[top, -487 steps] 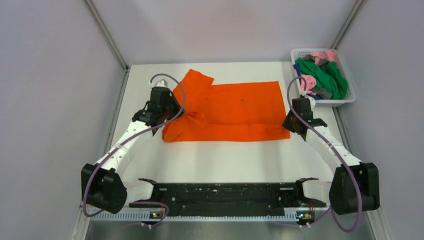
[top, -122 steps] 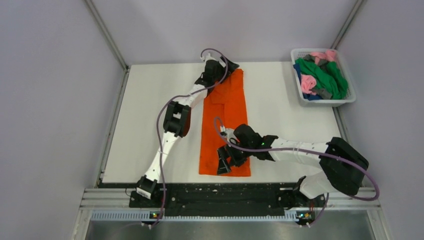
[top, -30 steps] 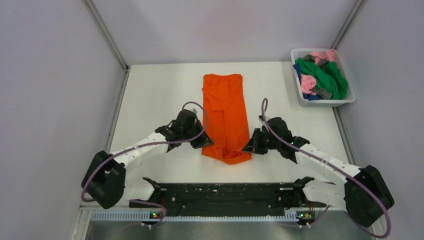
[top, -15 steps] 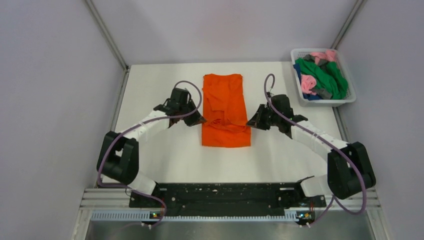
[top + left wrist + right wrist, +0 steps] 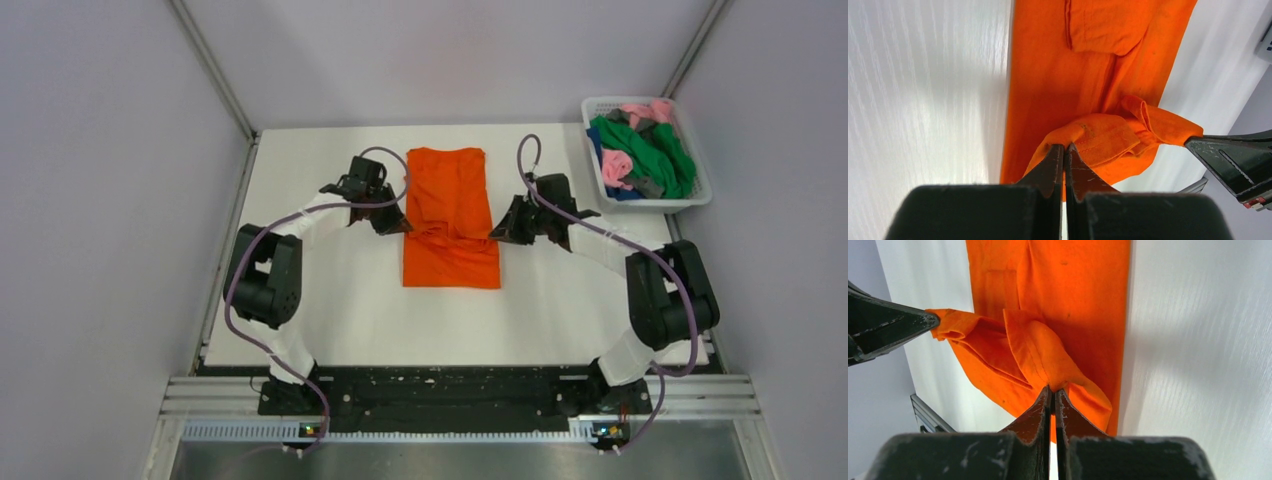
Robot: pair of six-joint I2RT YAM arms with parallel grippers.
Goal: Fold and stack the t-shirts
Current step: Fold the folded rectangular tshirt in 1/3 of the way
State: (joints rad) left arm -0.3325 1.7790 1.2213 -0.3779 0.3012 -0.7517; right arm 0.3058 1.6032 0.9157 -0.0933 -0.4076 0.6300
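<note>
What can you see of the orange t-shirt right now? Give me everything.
The orange t-shirt is bright, plain, soft cloth, folded into a narrow strip running near to far on the white table. A folded-in flap, probably a sleeve, lies on top towards the far end. Its near end is lifted and doubled back, sagging in creases between the left gripper and the right gripper, each shut on a hemmed corner. The rest lies flat. Nothing else touches it.

both arms reach forward, elbows bowed outward. the left end effector (image 5: pixel 398 227) sits at the left edge of the orange t-shirt (image 5: pixel 451 262), the right end effector (image 5: pixel 496 236) at its right edge, each pinched closed on a lifted fold.
</note>
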